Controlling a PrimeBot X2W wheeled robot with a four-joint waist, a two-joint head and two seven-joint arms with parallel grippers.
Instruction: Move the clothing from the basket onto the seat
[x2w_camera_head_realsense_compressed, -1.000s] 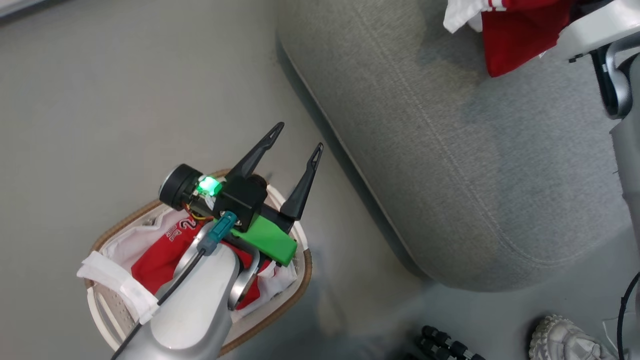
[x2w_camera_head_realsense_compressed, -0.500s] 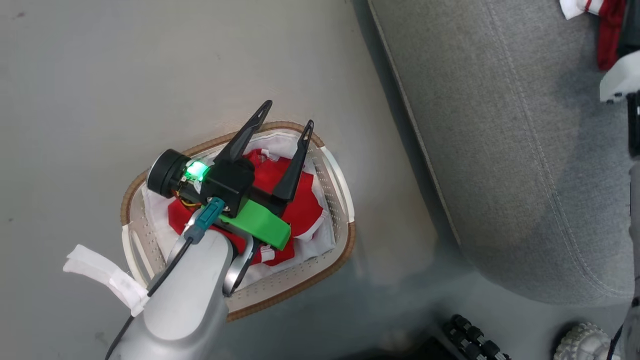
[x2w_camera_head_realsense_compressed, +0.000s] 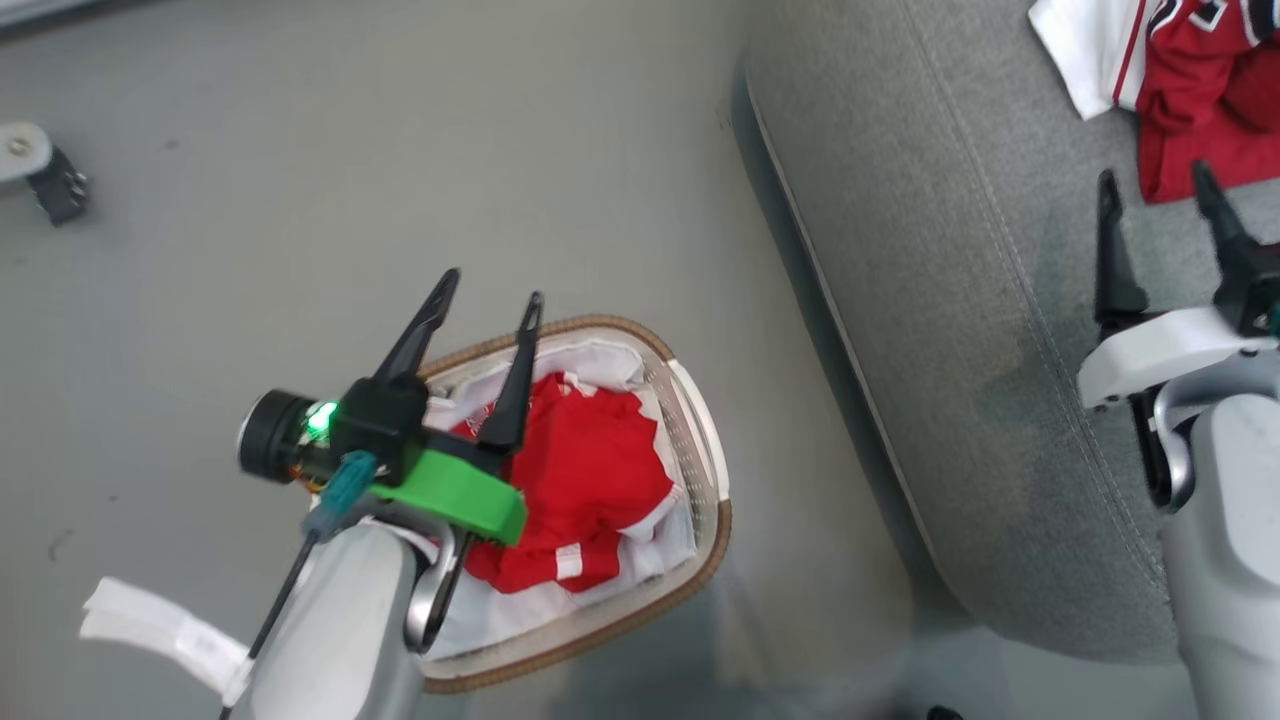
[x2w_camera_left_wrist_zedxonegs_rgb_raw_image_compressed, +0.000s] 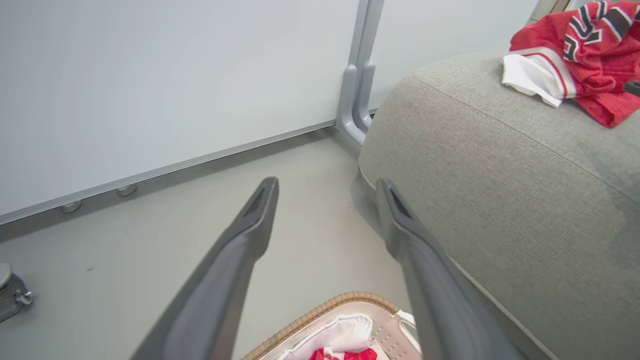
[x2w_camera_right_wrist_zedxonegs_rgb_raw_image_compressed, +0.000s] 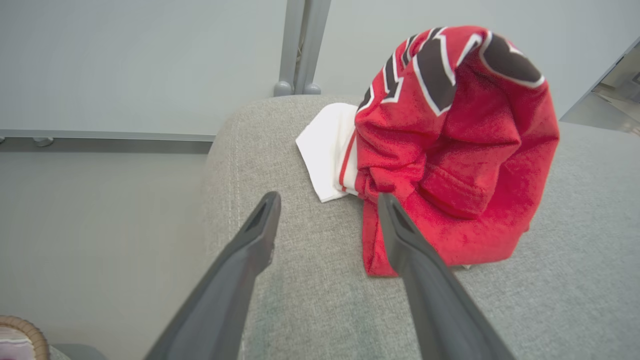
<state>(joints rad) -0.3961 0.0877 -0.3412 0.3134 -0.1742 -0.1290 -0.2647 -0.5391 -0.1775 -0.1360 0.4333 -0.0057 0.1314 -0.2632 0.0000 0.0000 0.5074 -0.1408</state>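
On the floor stands the oval white basket (x2w_camera_head_realsense_compressed: 708, 470) with its brown rim, and a crumpled red jersey (x2w_camera_head_realsense_compressed: 590, 480) lies inside on the white liner. My left gripper (x2w_camera_head_realsense_compressed: 492, 288) hovers open and empty above the basket's far left rim; its fingers (x2w_camera_left_wrist_zedxonegs_rgb_raw_image_compressed: 250, 230) frame bare floor in the left wrist view, the basket rim (x2w_camera_left_wrist_zedxonegs_rgb_raw_image_compressed: 325, 310) just below. Over the grey seat (x2w_camera_head_realsense_compressed: 930, 250), my right gripper (x2w_camera_head_realsense_compressed: 1152, 182) is open and empty, just short of another red jersey (x2w_camera_head_realsense_compressed: 1200, 90) with a white panel lying on the cushion. That jersey (x2w_camera_right_wrist_zedxonegs_rgb_raw_image_compressed: 450, 150) sits heaped beyond the right fingers (x2w_camera_right_wrist_zedxonegs_rgb_raw_image_compressed: 255, 240).
The seat's rounded edge (x2w_camera_left_wrist_zedxonegs_rgb_raw_image_compressed: 475, 125) runs close to the basket's right side. A pale wall with a grey post (x2w_camera_left_wrist_zedxonegs_rgb_raw_image_compressed: 357, 75) stands beyond the floor. A small metal fitting (x2w_camera_head_realsense_compressed: 40, 170) sits on the floor at far left. A white strap (x2w_camera_head_realsense_compressed: 160, 625) hangs from my left forearm.
The head camera has shifted, bringing the right gripper and more of the seat's jersey into view. The left gripper now sits further left over the basket's rim, leaving the jersey uncovered.
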